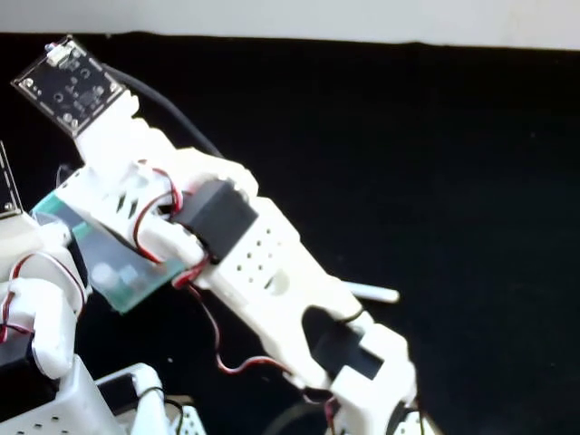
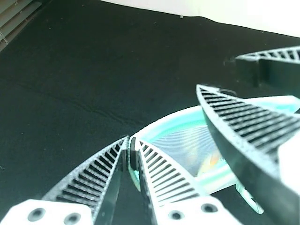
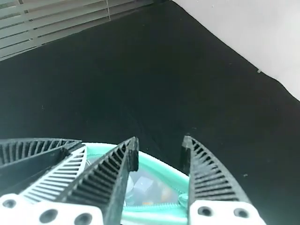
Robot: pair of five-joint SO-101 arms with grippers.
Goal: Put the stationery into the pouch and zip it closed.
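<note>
A translucent teal pouch (image 1: 109, 272) is held above the black table at the left, partly under the long white arm (image 1: 263, 263). My left gripper (image 2: 131, 143) is shut on the pouch's (image 2: 183, 140) rim. My right gripper (image 3: 160, 140) is open just above the pouch (image 3: 154, 187), beside the zipper teeth (image 3: 150, 206). Blurred pale and orange items show inside the pouch. The right gripper (image 2: 218, 72) also appears in the left wrist view, over the pouch's far side. A white pen-like stick (image 1: 373, 292) lies on the cloth beside the long arm.
The table is covered in black cloth (image 1: 435, 163), with a pale wall along its far edge. The second arm's white body (image 1: 45, 308) stands at the near left. Red and black cables (image 1: 227, 362) hang along the long arm.
</note>
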